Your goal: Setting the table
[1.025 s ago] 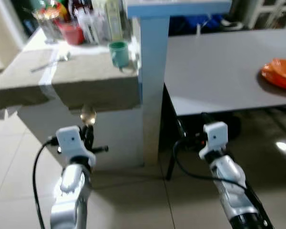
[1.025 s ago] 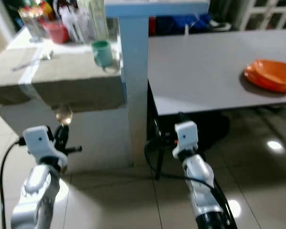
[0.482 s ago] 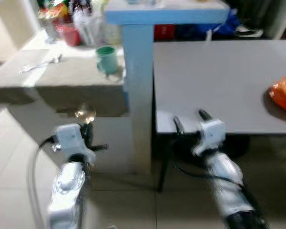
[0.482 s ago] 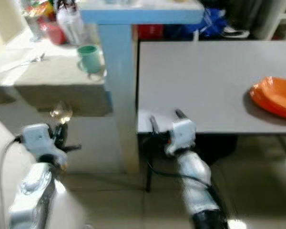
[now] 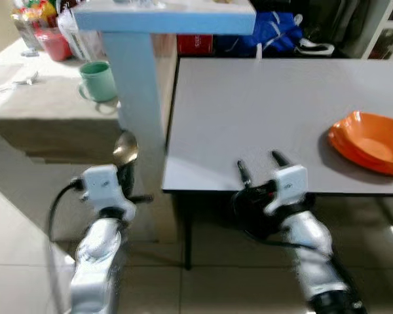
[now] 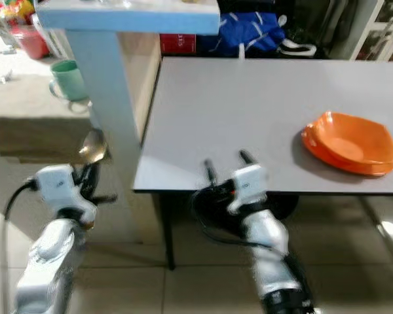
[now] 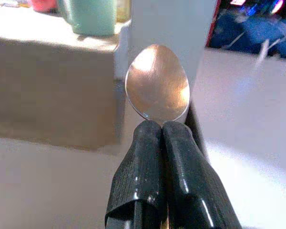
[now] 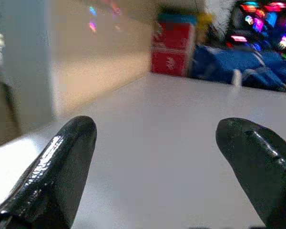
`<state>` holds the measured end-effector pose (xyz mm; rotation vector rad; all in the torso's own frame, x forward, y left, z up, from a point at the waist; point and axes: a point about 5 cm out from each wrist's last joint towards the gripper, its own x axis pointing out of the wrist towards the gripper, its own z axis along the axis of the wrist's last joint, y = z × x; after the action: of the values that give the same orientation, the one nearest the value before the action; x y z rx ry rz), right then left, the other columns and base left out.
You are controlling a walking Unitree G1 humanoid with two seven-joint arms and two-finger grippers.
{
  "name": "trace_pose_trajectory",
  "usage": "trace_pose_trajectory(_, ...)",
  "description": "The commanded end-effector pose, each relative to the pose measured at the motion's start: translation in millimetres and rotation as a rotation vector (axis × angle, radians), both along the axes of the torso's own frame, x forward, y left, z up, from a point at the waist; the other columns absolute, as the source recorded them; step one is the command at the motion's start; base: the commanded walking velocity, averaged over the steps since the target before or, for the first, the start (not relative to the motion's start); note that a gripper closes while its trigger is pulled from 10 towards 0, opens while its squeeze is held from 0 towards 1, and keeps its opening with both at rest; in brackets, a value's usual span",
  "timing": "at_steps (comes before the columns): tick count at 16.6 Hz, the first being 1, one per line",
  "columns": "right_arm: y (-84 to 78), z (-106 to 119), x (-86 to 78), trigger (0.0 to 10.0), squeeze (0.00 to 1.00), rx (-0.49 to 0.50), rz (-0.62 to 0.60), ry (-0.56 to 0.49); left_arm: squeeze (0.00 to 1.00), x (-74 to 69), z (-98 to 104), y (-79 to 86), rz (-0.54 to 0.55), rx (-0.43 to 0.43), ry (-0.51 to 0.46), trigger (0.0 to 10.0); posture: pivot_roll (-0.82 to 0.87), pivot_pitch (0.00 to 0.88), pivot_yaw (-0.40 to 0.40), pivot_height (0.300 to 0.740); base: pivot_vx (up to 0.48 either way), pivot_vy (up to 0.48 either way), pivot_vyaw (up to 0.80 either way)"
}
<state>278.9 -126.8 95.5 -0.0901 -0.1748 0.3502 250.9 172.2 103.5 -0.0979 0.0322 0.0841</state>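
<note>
At the left of the frame, the left claw point(image 5: 122, 171) is pinching a spoon point(image 5: 125, 149) by its handle, bowl upward, beside the blue post point(image 5: 134, 98). Swinging it toward the grey desk point(image 5: 249, 111) risks clipping that post. At centre, the right claw point(image 5: 259, 166) is hovering wide open. At right, orange plates point(image 5: 370, 141) are waiting. No legible writing.

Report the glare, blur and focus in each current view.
Left eye view: mild motion blur, floor glare at the right edge. Left wrist view: spoon sharp in the shut left pincer, its bowl reflecting light, background soft. Right wrist view: open right pincer fingers close and sharp.
</note>
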Motion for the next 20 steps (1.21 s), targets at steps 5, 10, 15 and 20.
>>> trace_pose_trajectory(5, -15.7, 57.5, 9.6, 10.0, 0.00, 0.012, -0.064, -0.190, 0.00, 6.0, 22.3, -7.2, -0.097, 0.026, -0.061, 0.0, -0.13, 0.000, 0.080, 0.740, 0.000, 0.000, 0.00)
trace_pose_trajectory(10, -14.9, 46.7, 2.4, 10.0, 0.00, 0.006, -0.091, -0.157, 0.00, 9.0, 18.9, -11.1, -0.133, 0.026, -0.047, 0.0, -0.15, 0.000, 0.092, 0.740, 0.000, 0.000, 0.00)
trace_pose_trajectory(15, -17.6, 40.0, 0.5, 10.0, 0.00, 0.003, -0.097, -0.120, 0.00, 11.7, 17.9, -12.8, -0.147, 0.031, -0.030, 0.0, -0.15, 0.000, 0.095, 0.740, 0.154, -0.241, 0.00)
trace_pose_trajectory(20, -16.5, 37.5, -2.0, 10.0, 0.00, -0.003, -0.096, -0.110, 0.00, 12.2, 17.2, -10.9, -0.132, 0.028, -0.026, 0.0, -0.15, 0.000, 0.099, 0.740, 0.262, -0.400, 0.00)
